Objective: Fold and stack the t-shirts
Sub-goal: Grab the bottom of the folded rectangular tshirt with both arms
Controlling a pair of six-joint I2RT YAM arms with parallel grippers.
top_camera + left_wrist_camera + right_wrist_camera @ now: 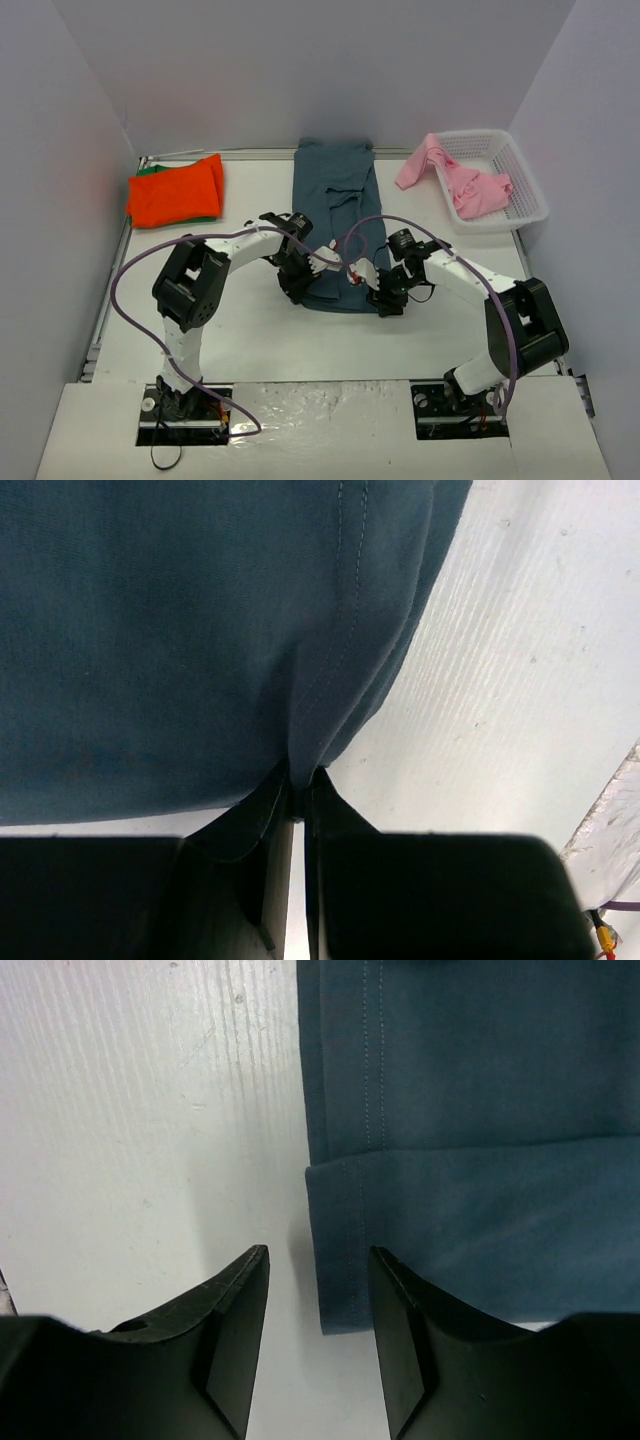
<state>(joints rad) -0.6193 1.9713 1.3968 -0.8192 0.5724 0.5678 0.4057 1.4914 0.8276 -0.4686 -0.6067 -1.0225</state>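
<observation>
The dark slate-blue t-shirt [335, 190] lies lengthwise in the middle of the table, partly folded. My left gripper [300, 292] is at its near left corner and is shut on the hem, as the left wrist view [297, 785] shows, with the cloth [150, 630] bunched up from the pinch. My right gripper [385, 300] is open at the near right corner; in the right wrist view [318, 1260] its jaws straddle the folded shirt edge [480, 1110] without closing on it. The folded orange-red shirt [175, 192] lies at back left on the green one [149, 171]. The pink shirt [455, 180] hangs over the basket.
The white lattice basket [525, 180] stands at the back right against the right wall. White walls close in the table on three sides. Purple cables loop above both arms. Bare white tabletop [150, 1110] lies beside the shirt's near corners.
</observation>
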